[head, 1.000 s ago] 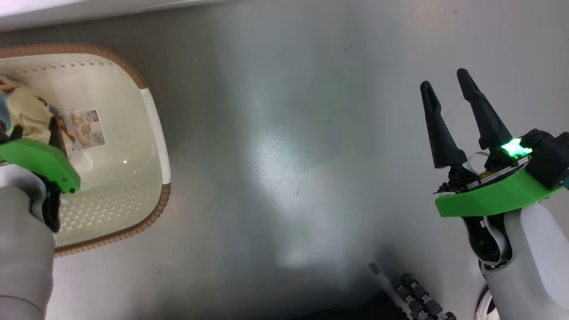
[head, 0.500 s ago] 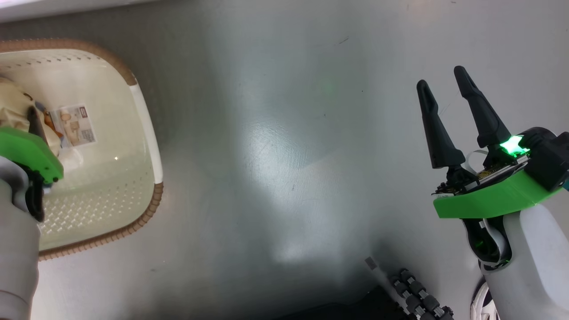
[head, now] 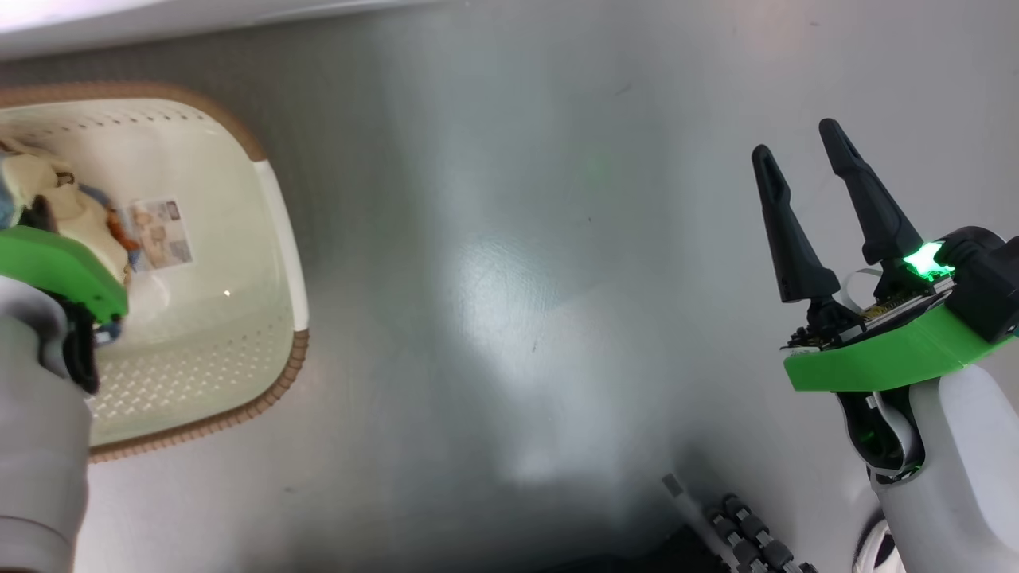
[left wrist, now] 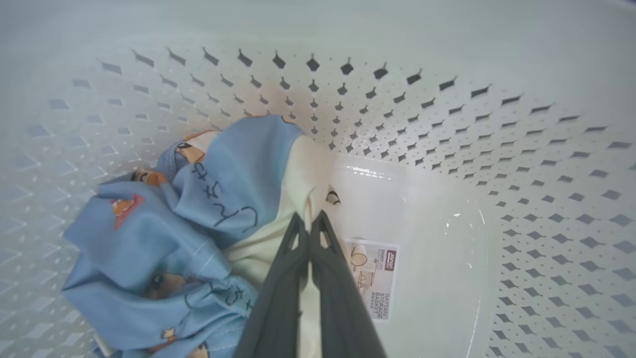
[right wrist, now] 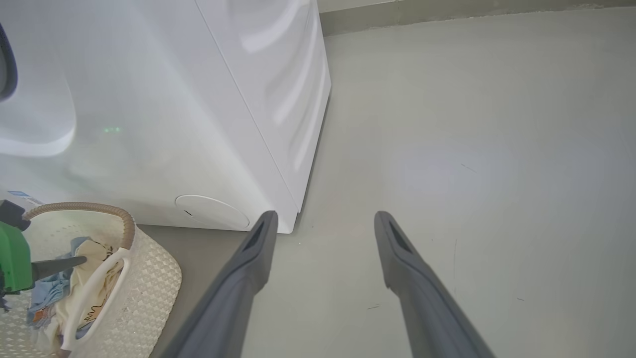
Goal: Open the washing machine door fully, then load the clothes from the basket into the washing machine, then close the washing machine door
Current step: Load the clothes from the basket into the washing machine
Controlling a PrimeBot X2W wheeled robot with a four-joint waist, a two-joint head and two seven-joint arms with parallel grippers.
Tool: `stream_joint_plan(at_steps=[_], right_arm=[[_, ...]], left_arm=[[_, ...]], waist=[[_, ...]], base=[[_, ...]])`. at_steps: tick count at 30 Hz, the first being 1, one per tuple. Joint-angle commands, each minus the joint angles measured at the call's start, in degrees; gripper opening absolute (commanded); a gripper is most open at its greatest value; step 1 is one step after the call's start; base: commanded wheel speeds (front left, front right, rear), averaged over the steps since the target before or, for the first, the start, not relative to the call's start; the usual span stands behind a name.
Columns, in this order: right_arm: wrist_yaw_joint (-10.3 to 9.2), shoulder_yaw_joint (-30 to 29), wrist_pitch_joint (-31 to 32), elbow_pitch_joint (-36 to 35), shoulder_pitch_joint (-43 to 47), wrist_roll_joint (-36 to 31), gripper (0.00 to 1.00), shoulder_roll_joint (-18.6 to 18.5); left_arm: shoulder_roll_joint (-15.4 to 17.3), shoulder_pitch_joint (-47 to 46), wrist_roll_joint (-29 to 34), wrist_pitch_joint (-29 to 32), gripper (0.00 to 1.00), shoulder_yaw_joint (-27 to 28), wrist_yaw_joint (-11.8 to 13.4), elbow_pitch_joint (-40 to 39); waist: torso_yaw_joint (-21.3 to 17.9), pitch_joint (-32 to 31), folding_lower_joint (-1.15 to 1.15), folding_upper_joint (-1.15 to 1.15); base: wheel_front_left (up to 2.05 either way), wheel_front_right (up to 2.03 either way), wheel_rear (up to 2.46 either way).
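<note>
The cream basket (head: 279, 239) sits on the floor at the left of the head view. Inside it lie the clothes (left wrist: 198, 223), a light blue printed bundle with a cream piece (left wrist: 303, 169). My left gripper (left wrist: 310, 217) reaches down into the basket, and its fingers are shut together on the puckered cream fabric. In the head view its green wrist mount (head: 64, 267) covers part of the clothes (head: 48, 187). My right gripper (head: 796, 137) hangs open over bare floor, holding nothing. The washing machine (right wrist: 174, 99) stands right behind the basket (right wrist: 144, 278). A dark curved sliver at its left edge may be the door.
A paper label (left wrist: 372, 278) lies on the basket's bottom beside the fingers. The washer's round service cap (right wrist: 212, 211) is low on its front. Grey floor (head: 517, 278) spreads to the right of the basket. A dark ribbed part of my base (head: 740, 525) shows at the bottom.
My left gripper's fingers have come together on the clothes in the basket. The head view swayed slightly. The right gripper kept its place, open.
</note>
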Motion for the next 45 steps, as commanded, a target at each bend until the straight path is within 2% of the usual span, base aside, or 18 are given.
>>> stream_joint_plan(at_steps=[1, 12, 28, 45], right_arm=[[0.09, 0.4, -0.3, -1.0, 2.8, -0.7, 1.00, -0.4], [0.09, 0.8, -0.3, 1.0, 3.4, 0.2, 1.00, -1.7], [0.09, 0.3, -0.3, 3.9, 7.5, 1.2, 1.00, -1.8], [0.09, -1.8, -0.3, 6.0, 15.0, 2.6, 1.00, -3.3]], left_arm=[[1.9, 3.1, -0.8, -1.2, 0.00, 1.1, -0.1, -0.2], [-0.5, 7.9, -2.4, -5.6, 0.00, 1.9, -3.1, -1.4], [-1.6, 21.7, 1.1, -5.7, 0.00, 7.1, -4.7, -19.2], [-5.5, 36.4, 4.7, -5.7, 0.00, 11.9, -5.7, -36.0]], waist=[[1.1, -1.6, 0.00, 0.00], [3.8, -9.7, 0.00, 0.00], [5.1, -23.0, 0.00, 0.00], [6.9, -34.8, 0.00, 0.00]], base=[[0.00, 0.00, 0.00], [0.00, 0.00, 0.00], [0.00, 0.00, 0.00], [0.00, 0.00, 0.00]])
